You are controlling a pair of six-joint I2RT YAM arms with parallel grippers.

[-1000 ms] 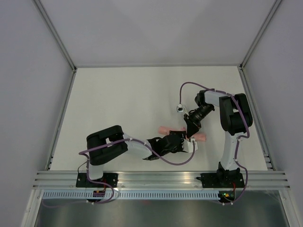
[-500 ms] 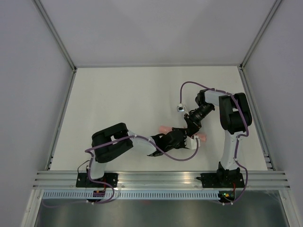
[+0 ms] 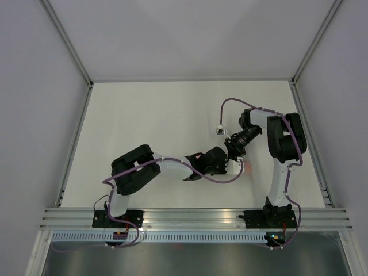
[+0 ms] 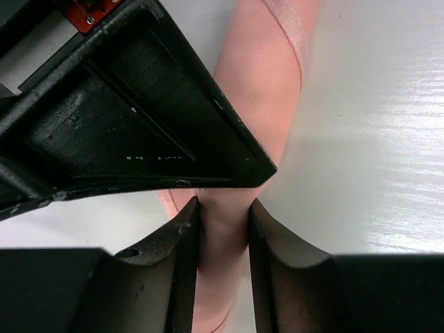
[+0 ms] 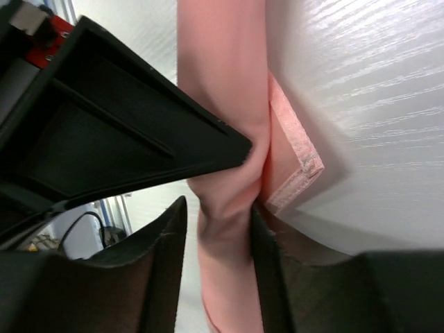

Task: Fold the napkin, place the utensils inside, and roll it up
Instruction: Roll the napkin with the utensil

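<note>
The rolled napkin (image 4: 260, 76) is clamped in the left hand (image 4: 222, 223), and could be unrolled if pulled unevenly.

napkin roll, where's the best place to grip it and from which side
Grip the napkin across its narrow rolled body, coming from above and straddling its long sides. It lies flat as a slim tube, so only its width fits a gripper's opening; the left gripper pinches it that way, while the right gripper is letting go.

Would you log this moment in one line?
napkin: rolled | left end effector: shut on napkin | right end effector: letting go of napkin
</note>
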